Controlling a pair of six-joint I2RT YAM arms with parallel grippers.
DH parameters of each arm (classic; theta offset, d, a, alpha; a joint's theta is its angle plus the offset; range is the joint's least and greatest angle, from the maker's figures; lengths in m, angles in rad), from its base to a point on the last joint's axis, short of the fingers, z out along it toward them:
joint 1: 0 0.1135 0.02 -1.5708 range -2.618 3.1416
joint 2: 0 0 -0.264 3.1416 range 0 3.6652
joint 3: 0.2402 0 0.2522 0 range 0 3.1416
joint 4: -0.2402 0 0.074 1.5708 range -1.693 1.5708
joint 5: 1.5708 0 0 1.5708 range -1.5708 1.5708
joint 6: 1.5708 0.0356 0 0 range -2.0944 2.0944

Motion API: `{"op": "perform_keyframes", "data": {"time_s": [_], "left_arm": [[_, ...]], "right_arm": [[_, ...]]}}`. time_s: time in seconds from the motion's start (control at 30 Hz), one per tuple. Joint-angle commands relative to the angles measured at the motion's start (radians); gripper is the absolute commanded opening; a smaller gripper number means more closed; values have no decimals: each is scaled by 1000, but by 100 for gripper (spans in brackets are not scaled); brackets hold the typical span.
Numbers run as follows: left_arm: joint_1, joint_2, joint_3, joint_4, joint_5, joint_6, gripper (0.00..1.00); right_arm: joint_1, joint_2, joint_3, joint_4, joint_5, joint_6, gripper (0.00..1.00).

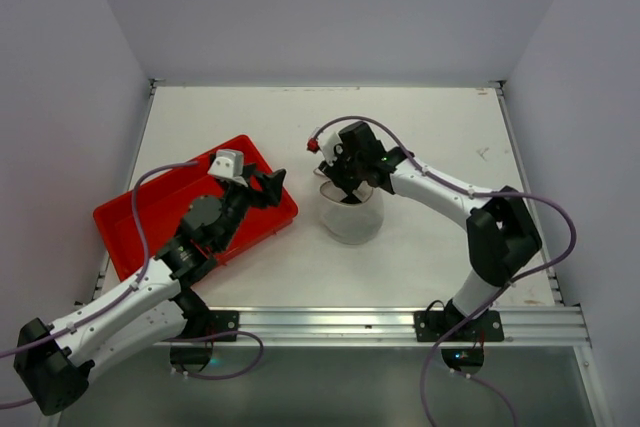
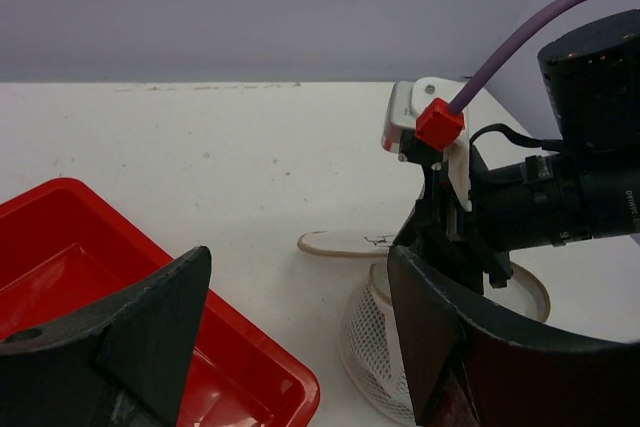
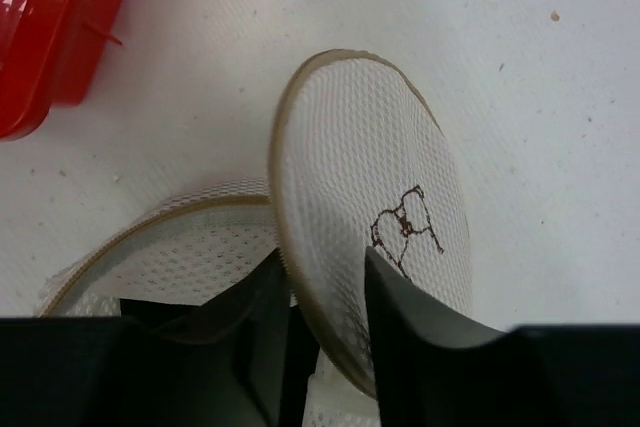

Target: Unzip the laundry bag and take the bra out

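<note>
White table [image 1: 440, 127] — one laundry bag [image 1: 352, 219], one tray [image 1: 135, 215].

A red rectangular plastic tray [image 1: 150, 212] lies on the left part of the flat white table [image 1: 430, 127]. The small round laundry bag of white mesh [image 1: 352, 222] stands upright to the tray's right, near the table's middle and apart from it. The bag's circular mesh flap lid [image 3: 370, 207] opens out from the far rim, away from the arm bases, with its edge between the fingers of the black right gripper [image 1: 345, 185] over that rim, while the black left gripper [image 1: 268, 187] is above the tray's right-hand corner, nearest the bag.
</note>
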Motion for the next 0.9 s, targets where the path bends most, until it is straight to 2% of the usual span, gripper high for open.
{"op": "perform_keyframes", "data": {"time_s": [0.0,0.03,0.13,0.17,0.27,0.4,0.5,0.63,0.73,0.87], "left_arm": [[6,-3,-14,44,-25,-4,75],[6,-2,-14,46,-25,-4,75],[6,9,-12,52,-2,-6,74],[6,12,-12,56,8,-12,73],[6,67,3,83,122,-37,73],[6,184,70,55,309,-95,75],[6,259,112,41,366,-132,77],[6,345,184,-26,325,-127,80],[8,380,246,-92,265,-110,81],[12,443,291,-147,262,-97,81]], "right_arm": [[0,-54,5,92,51,13,33],[2,-71,-26,144,55,30,26],[2,-144,-73,230,76,63,19],[0,-166,-86,255,82,71,13],[2,-252,-138,341,93,96,1],[2,-344,-201,434,117,137,0],[2,-408,-271,514,139,160,0],[0,-483,-378,634,145,166,0],[2,-496,-406,677,145,165,0],[2,-513,-420,731,147,160,0]]}}
